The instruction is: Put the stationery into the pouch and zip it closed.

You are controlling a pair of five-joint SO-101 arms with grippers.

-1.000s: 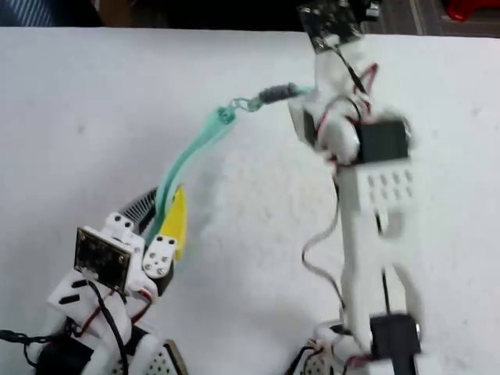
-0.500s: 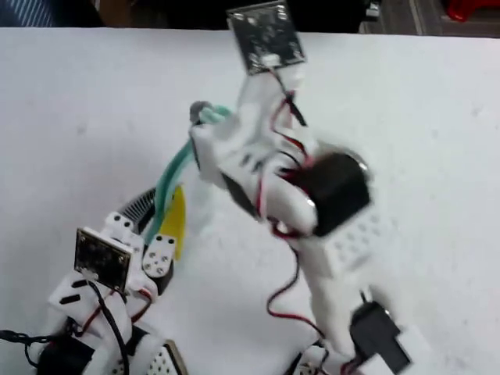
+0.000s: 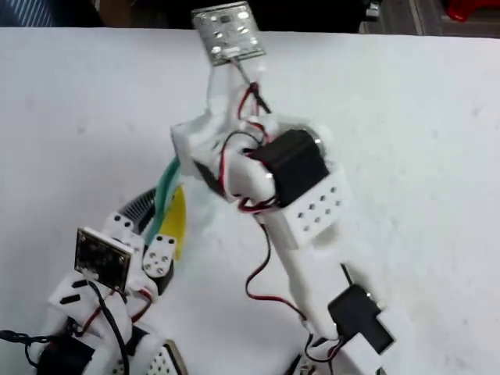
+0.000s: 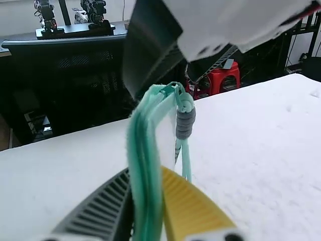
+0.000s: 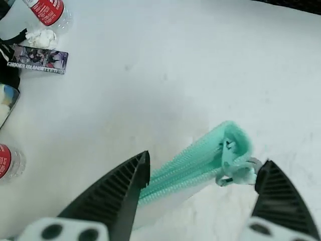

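The teal pouch (image 3: 165,184) stands on edge on the white table, and my left gripper (image 3: 162,200) is shut on its near end. In the left wrist view the pouch (image 4: 143,150) rises between the grey finger (image 4: 103,208) and the yellow finger (image 4: 193,213), with the grey zipper pull (image 4: 184,122) hanging at its far end. My right arm (image 3: 234,148) leans over that far end. In the right wrist view my right gripper (image 5: 205,160) is open, its black fingers on either side of the pouch's end (image 5: 220,148), and the zipper pull (image 5: 239,170) lies close to one finger (image 5: 273,193).
Bottles with red labels (image 5: 47,11) and a printed card (image 5: 37,59) lie at the table's side beyond the pouch. A dark chair (image 4: 75,80) and a red stool (image 4: 220,80) stand past the far table edge (image 3: 94,28).
My right arm has swung left from the far right, and the zipper pull now hangs loose at the pouch's far end. The pouch no longer stretches out to the right. The left arm stayed still.
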